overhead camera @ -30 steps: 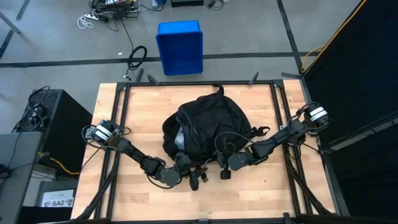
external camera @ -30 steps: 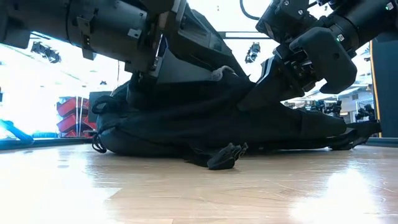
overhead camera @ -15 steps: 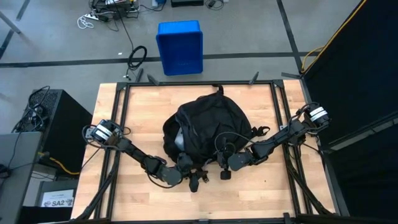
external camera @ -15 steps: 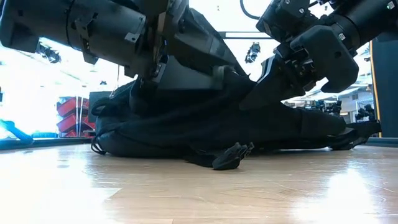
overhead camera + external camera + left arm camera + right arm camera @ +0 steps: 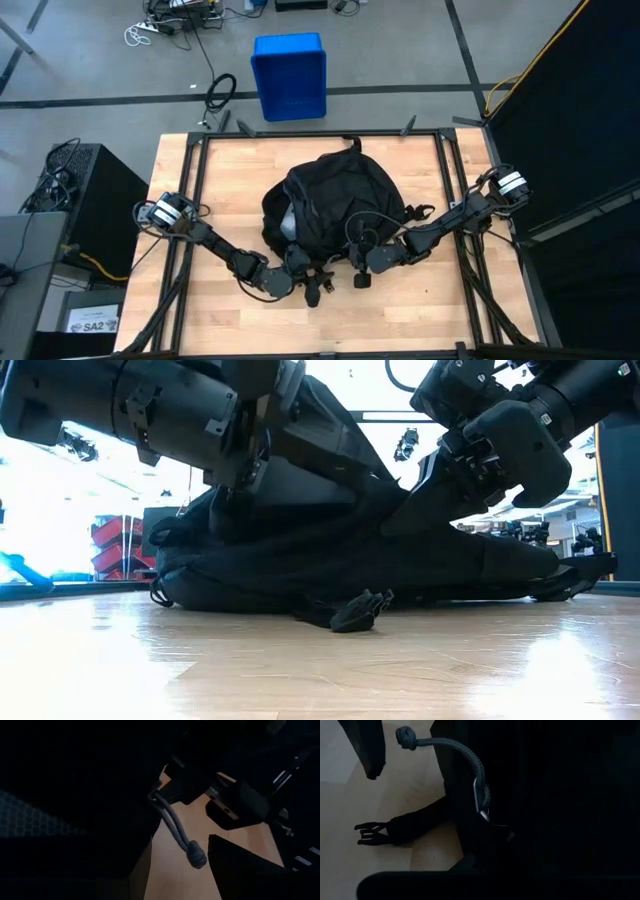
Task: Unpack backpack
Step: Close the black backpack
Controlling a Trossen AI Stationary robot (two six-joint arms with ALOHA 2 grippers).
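Two arms work the near edge of a backpack lying mid-table.

The right gripper, clamped shut, seems to pinch fabric beside the zipper cord; the left gripper, part-open, has an unclear hold. Judged best: brace, pull the cord along the seam, toward open wood beside the backpack.

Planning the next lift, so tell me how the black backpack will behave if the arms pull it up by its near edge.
The backpack lies slumped and creased on the table, so it will probably sag and fold rather than lift as one piece. Its loose strap with buckle trails on the wood and may drag or snag. The cord zipper pull looks limp and should swing freely.
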